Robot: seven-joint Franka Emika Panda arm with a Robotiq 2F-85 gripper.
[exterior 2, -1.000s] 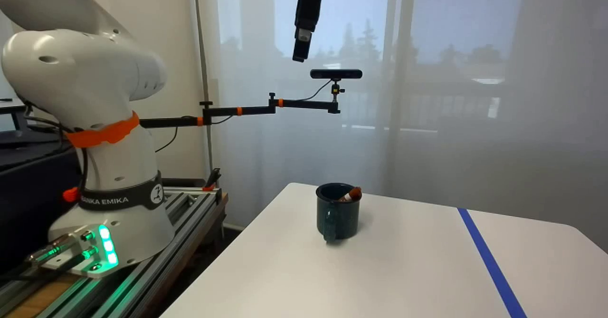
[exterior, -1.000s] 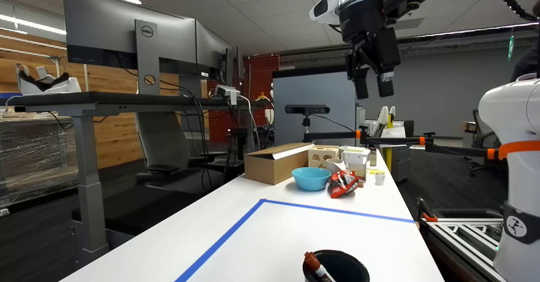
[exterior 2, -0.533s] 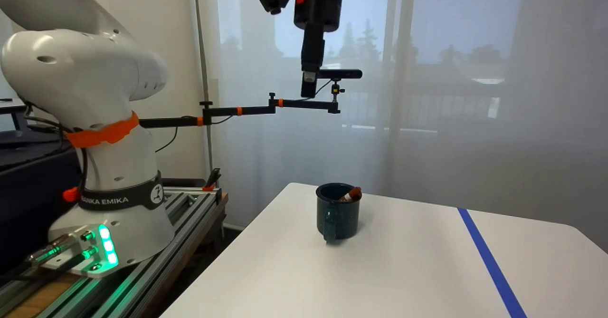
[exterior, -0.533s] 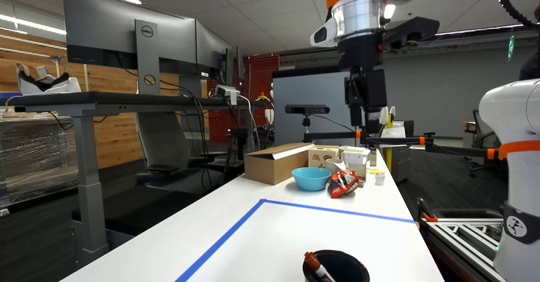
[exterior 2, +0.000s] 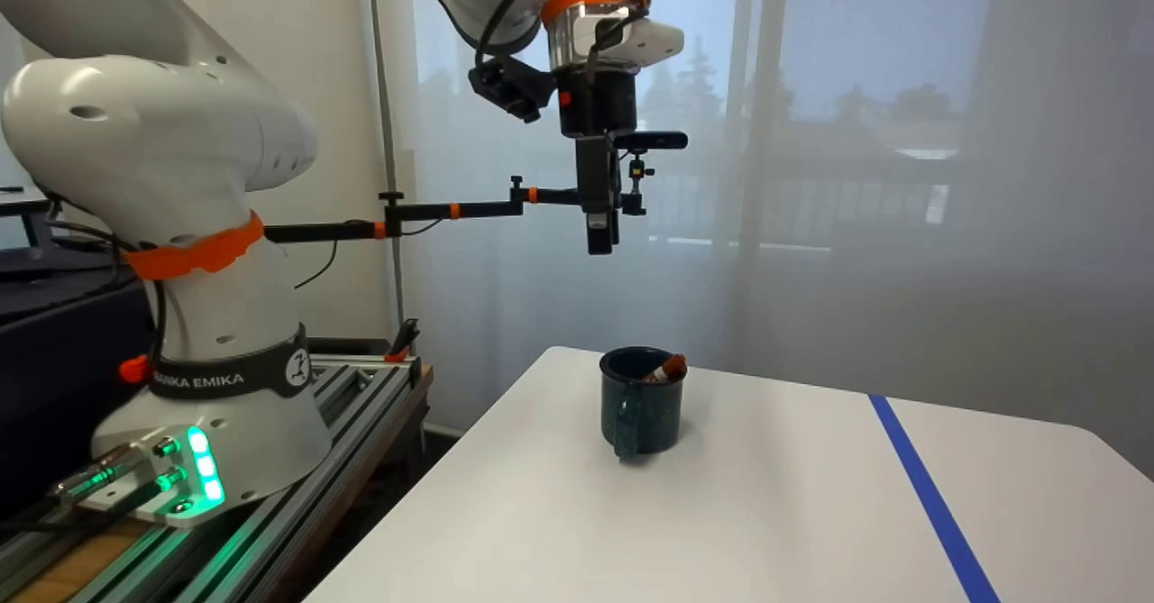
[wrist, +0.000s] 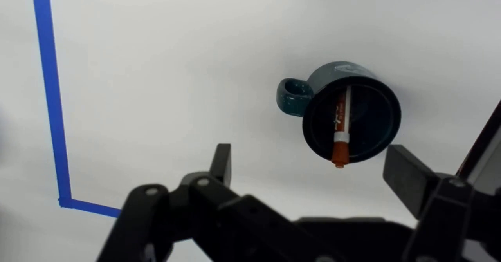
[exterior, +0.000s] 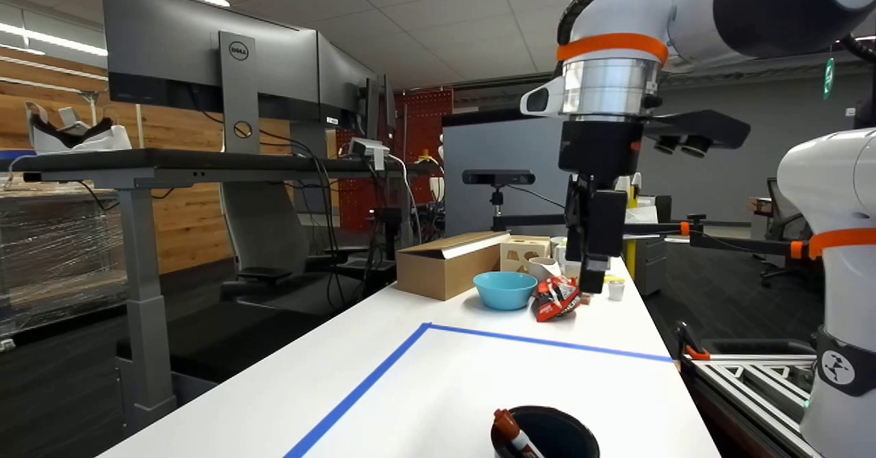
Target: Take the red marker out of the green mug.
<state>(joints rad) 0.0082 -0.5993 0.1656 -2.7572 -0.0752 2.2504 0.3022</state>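
Observation:
The dark green mug (exterior 2: 656, 418) stands upright on the white table, also in an exterior view (exterior: 564, 433) and the wrist view (wrist: 332, 74). The red marker (wrist: 341, 136) leans inside it. Its red cap rests at the rim and pokes out, as both exterior views show (exterior: 510, 430) (exterior 2: 669, 369). Its lower end is inside the mug. My gripper (wrist: 307, 152) is open and empty, pointing down. In both exterior views it (exterior: 592, 281) (exterior 2: 602, 242) hangs well above the table and apart from the mug. In the wrist view the cap lies between the finger directions, nearer the right finger.
Blue tape (exterior: 369, 383) marks lines on the table (exterior 2: 766, 513). Farther along stand a cardboard box (exterior: 445, 273), a blue bowl (exterior: 505, 292), a red bag (exterior: 556, 299) and other items. A camera on a black arm (exterior 2: 637, 141) is behind the gripper.
My gripper has moved down toward the table's height and turned about the vertical, its tilt now upright. The mug and the marker have not moved.

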